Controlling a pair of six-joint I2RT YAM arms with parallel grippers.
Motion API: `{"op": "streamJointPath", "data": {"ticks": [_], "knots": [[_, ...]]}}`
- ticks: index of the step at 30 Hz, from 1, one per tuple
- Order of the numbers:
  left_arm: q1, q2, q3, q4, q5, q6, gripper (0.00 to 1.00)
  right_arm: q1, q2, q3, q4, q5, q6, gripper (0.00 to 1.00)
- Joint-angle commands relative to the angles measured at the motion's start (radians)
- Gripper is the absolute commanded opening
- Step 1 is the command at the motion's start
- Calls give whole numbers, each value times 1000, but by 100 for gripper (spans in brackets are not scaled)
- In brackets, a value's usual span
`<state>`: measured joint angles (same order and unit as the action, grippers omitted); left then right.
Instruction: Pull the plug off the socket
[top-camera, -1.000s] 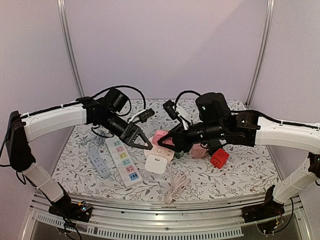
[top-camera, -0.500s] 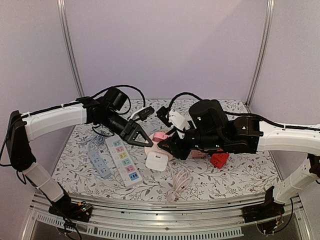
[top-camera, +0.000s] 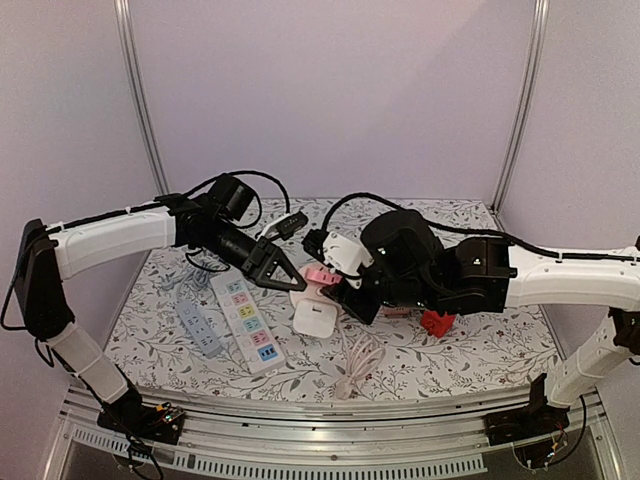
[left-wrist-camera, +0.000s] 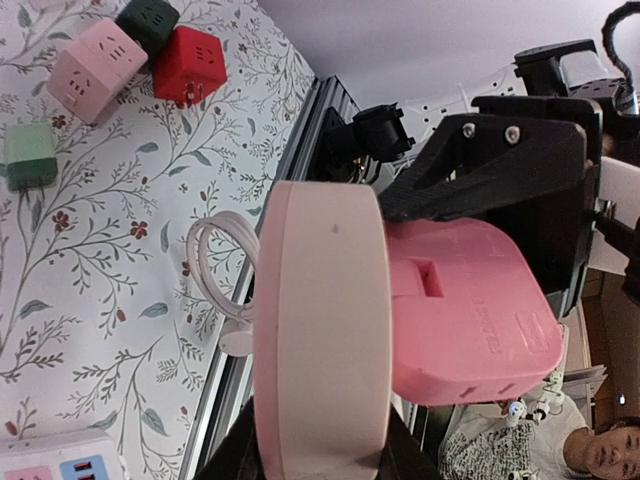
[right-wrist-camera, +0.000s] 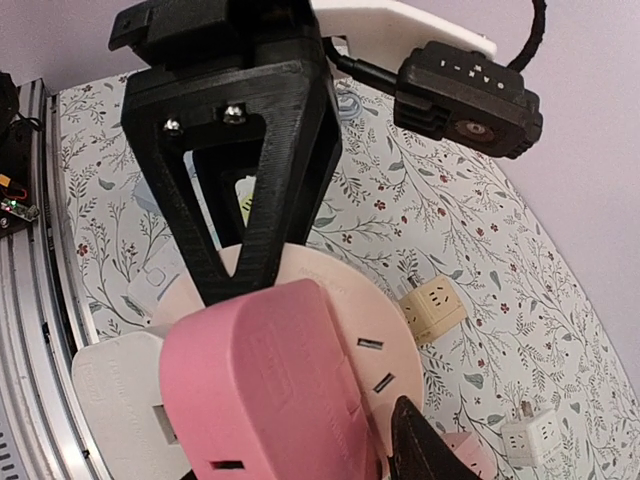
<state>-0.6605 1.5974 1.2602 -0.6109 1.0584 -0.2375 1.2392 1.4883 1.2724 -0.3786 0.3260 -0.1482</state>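
From above, the two arms meet over the middle of the floral surface (top-camera: 480, 350). The left claw (top-camera: 288, 281) and the right claw (top-camera: 336, 292) point at each other, with the round socket (top-camera: 322, 291) and the pink plug (top-camera: 318, 272) between them. A white adapter is attached to the socket. Nearby lie a white power strip (top-camera: 247, 318) with coloured outlets, a grey power strip (top-camera: 197, 322) beside it, a coiled white cable (top-camera: 355, 365) and a red cube (top-camera: 436, 322).

In the left wrist view the socket is a pale pink disc seen edge-on. The left claw is closed narrowly on its rim, with a dark finger on either side at the bottom of the frame. The plug sits flush against the disc's face with its pins hidden, so it is fully seated. There is raised lettering on the plug's side, but it is too blurred to read. A black finger of the right claw lies along the plug. Beyond them, a pink cube (left-wrist-camera: 95, 70), a dark green cube (left-wrist-camera: 148, 20) and the red cube cluster together.

In the right wrist view the plug fills the lower frame. The right claw is partly closed and still closing on the plug, with both fingers showing. Slots on the socket's face show beside the plug. White lettering on a black camera module (right-wrist-camera: 465, 88) is illegible. A cream cube (right-wrist-camera: 435, 305) lies beyond.
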Motion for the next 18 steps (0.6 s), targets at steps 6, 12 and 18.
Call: {"op": "streamJointPath", "data": {"ticks": [6, 12, 18], "knots": [[-1, -13, 2, 57, 115, 10, 0, 9, 53, 34, -11, 79, -56, 38], [-1, -19, 1, 57, 118, 14, 0, 8, 62, 36, -8, 93, -53, 29], [-1, -14, 1, 57, 116, 12, 0, 9, 57, 23, 16, 82, -44, 17]]}}
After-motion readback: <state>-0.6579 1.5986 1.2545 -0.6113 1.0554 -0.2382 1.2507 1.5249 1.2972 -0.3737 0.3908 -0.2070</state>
